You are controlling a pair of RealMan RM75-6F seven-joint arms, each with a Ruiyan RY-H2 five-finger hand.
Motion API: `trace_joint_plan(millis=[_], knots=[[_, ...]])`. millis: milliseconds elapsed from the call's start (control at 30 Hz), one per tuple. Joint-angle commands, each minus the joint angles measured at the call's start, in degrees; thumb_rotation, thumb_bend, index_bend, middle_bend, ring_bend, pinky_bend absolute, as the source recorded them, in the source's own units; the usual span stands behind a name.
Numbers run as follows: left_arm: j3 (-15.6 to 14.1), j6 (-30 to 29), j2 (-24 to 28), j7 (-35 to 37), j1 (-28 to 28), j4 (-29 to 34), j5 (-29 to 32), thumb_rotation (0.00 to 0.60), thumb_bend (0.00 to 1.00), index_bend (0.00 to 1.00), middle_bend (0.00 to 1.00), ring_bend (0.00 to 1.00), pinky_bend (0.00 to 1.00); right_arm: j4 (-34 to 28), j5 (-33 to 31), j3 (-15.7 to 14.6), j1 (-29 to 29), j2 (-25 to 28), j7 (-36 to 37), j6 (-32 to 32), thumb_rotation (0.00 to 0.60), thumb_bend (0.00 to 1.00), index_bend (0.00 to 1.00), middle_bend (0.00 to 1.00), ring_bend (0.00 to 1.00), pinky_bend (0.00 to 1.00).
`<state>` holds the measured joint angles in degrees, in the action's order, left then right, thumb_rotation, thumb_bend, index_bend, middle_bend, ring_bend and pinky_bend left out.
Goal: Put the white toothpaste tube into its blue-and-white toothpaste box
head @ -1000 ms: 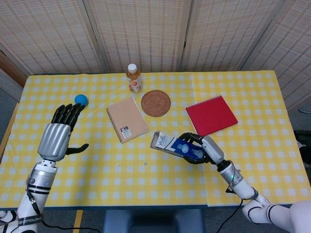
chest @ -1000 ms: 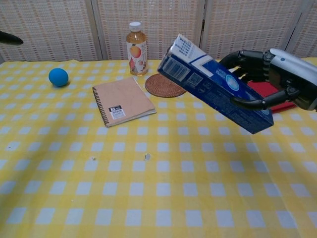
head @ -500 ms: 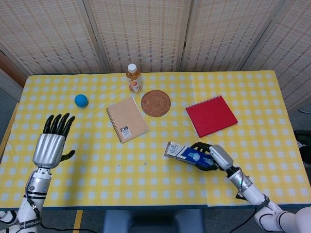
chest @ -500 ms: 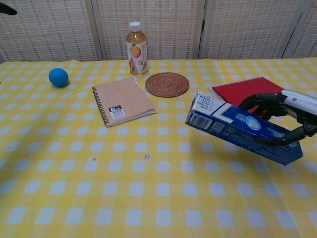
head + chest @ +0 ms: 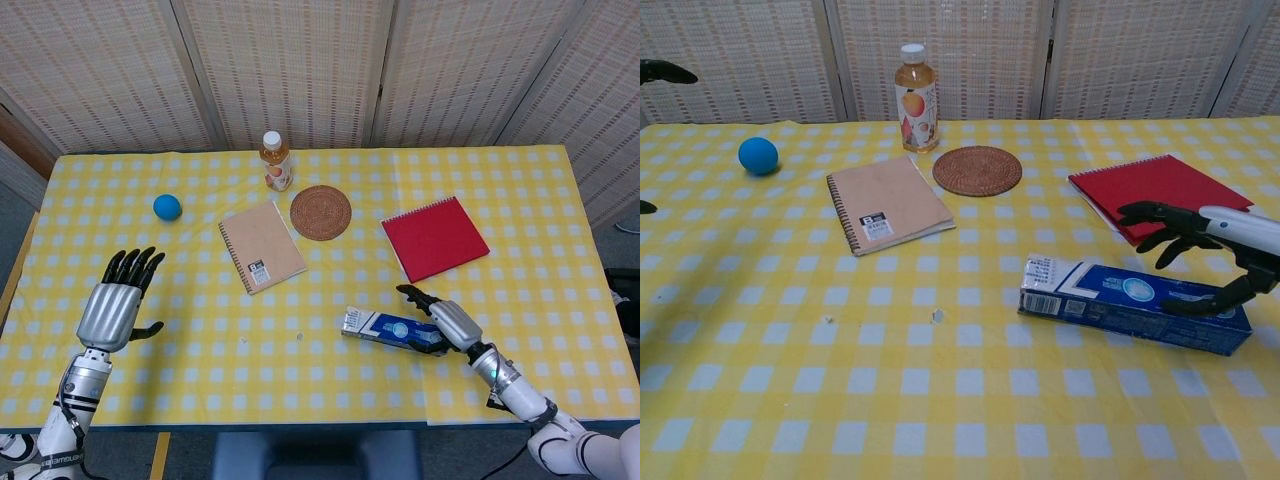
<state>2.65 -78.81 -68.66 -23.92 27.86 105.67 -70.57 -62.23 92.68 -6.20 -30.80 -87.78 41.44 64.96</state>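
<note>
The blue-and-white toothpaste box (image 5: 385, 327) (image 5: 1130, 305) lies flat on the yellow checked cloth, front right, with its printed end flap facing left. My right hand (image 5: 445, 322) (image 5: 1210, 255) is at the box's right end. Its fingers are spread and lifted above the box, and its thumb reaches down along the near side. No white toothpaste tube shows in either view. My left hand (image 5: 118, 305) hovers open over the table's left edge, fingers apart and holding nothing. In the chest view only its fingertips (image 5: 660, 70) show at the far left.
A red notebook (image 5: 435, 237) (image 5: 1150, 190) lies just behind my right hand. A tan spiral notebook (image 5: 262, 246) (image 5: 888, 203), a woven coaster (image 5: 321, 212) (image 5: 977, 170) and a drink bottle (image 5: 275, 160) (image 5: 915, 85) sit mid-table, and a blue ball (image 5: 167, 207) (image 5: 758, 155) sits at left.
My right hand brought the tilted box down and rightward until it lay flat on the cloth, then spread its fingers off it. My left hand dropped lower toward the near left edge.
</note>
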Motion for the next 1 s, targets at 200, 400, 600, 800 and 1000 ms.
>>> trace_joint_plan(millis=[200, 400, 600, 800, 1000], knots=[[1.9, 3.7, 3.7, 0.8, 0.2, 4.3, 5.8, 0.600, 0.13, 0.00, 0.07, 0.01, 0.02, -17.4, -2.7, 3.0, 1.3, 13.1, -13.8, 2.8, 0.600, 0.34, 0.00, 0.00, 0.06, 0.12], [-2.0, 0.0, 7.0, 1.0, -5.1, 4.6, 3.1, 0.600, 0.13, 0.01, 0.07, 0.01, 0.03, -36.6, -10.7, 4.0, 5.7, 29.6, -43.0, 6.3, 0.600, 0.34, 0.00, 0.00, 0.00, 0.00], [-4.7, -7.0, 8.9, 4.0, -11.2, 4.0, -4.2, 0.600, 0.13, 0.01, 0.07, 0.04, 0.03, -44.1, -13.4, 4.4, 12.8, 33.1, -55.3, 16.9, 0.600, 0.34, 0.00, 0.00, 0.00, 0.00], [-7.2, -13.2, 5.2, 6.0, -17.1, -3.5, -10.1, 0.600, 0.13, 0.00, 0.07, 0.03, 0.02, -38.2, -11.9, 3.7, 19.1, 28.3, -53.4, 23.8, 0.600, 0.34, 0.00, 0.00, 0.00, 0.00], [-7.7, -12.7, 4.0, 7.6, -18.9, -6.2, -12.0, 0.600, 0.13, 0.00, 0.07, 0.03, 0.02, -34.9, -10.5, 3.0, 20.7, 27.0, -50.3, 22.3, 0.600, 0.34, 0.00, 0.00, 0.00, 0.00]])
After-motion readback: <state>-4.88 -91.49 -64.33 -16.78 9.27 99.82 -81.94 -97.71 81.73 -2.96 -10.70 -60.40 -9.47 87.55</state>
